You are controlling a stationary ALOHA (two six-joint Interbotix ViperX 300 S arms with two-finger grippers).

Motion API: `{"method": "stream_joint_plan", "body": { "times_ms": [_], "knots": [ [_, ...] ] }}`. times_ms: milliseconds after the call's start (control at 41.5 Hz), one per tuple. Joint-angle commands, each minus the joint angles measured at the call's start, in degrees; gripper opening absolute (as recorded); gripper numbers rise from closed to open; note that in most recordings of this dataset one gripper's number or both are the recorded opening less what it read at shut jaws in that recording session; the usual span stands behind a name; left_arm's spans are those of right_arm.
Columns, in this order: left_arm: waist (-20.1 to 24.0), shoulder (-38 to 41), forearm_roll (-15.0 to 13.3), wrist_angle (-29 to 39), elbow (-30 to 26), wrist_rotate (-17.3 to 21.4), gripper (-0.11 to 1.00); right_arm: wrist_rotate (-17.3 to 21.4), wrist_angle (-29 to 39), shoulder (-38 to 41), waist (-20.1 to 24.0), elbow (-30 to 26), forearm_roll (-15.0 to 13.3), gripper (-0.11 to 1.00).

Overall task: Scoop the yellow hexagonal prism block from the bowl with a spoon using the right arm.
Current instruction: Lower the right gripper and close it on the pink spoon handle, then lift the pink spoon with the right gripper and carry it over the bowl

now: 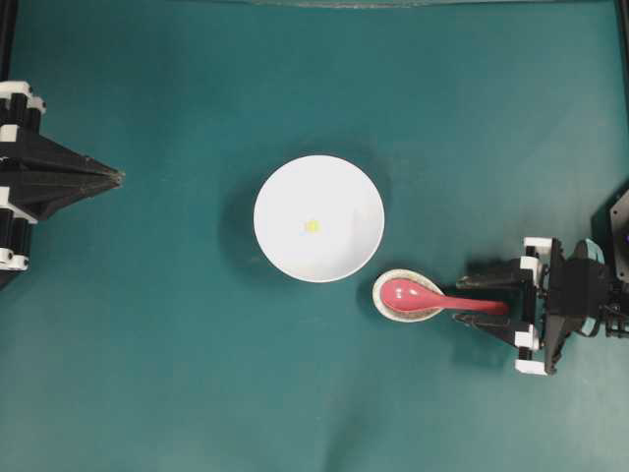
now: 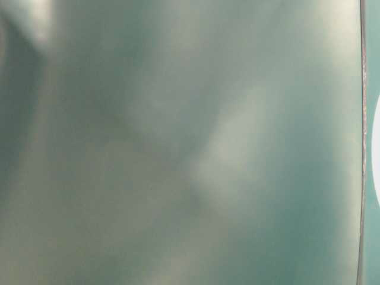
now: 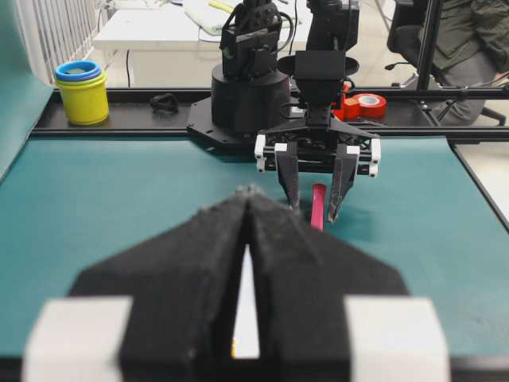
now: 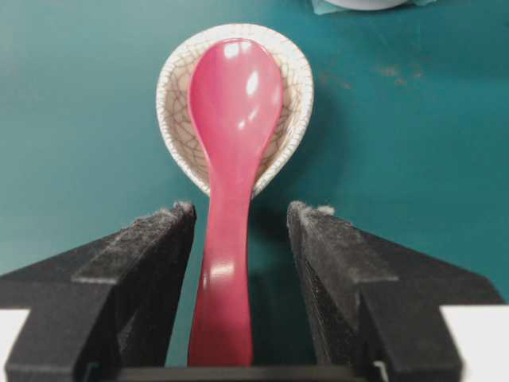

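Observation:
The white bowl (image 1: 285, 192) sits mid-table with the tiny yellow block (image 1: 312, 225) in its bottom. The pink-red spoon (image 1: 423, 295) lies with its head in a small speckled dish (image 1: 385, 307) to the bowl's lower right, handle pointing right. My right gripper (image 1: 464, 301) is open, with one finger on each side of the handle and not clamping it. The wrist view shows the spoon (image 4: 235, 103) between the gripper (image 4: 241, 211) with gaps on both sides. My left gripper (image 1: 118, 177) is shut and empty at the far left.
The left wrist view shows the right gripper (image 3: 312, 211) straddling the spoon handle (image 3: 319, 205), a yellow cup stack (image 3: 82, 91) and a red tape roll (image 3: 368, 103) beyond the table's far rail. The table-level view is a blur.

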Motion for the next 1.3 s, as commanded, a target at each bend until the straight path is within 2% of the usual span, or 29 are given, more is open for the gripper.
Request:
{"method": "stream_joint_plan", "body": {
  "times_ms": [0,313,578,746,939,1131,1276],
  "knots": [
    [0.0,0.5,0.1,-0.4,-0.9,0.1,0.0,0.1,-0.3,-0.6,0.3,-0.3,0.2,0.57],
    [0.0,0.5,0.1,-0.3,-0.9,0.1,0.0,0.1,-0.3,-0.6,0.3,-0.5,0.2,0.46],
    [0.0,0.4,0.1,-0.3,-0.9,0.1,0.0,0.1,-0.3,-0.7,0.3,-1.7,0.1,0.24],
    [0.0,0.5,0.1,-0.1,-0.9,0.1,0.0,-0.1,-0.3,-2.3,0.3,-1.7,0.2,0.24],
    [0.0,0.4,0.2,0.1,-1.0,0.1,0.0,-1.4,-0.1,-8.3,-0.1,-0.3,0.1,0.24],
    [0.0,0.4,0.3,0.1,-1.0,0.2,0.0,-4.7,2.3,-15.5,-0.8,0.6,0.0,0.24],
    [0.0,0.4,0.3,0.4,-1.0,0.2,0.0,-8.3,7.0,-20.1,-3.2,0.0,0.1,0.24]
  ]
}}
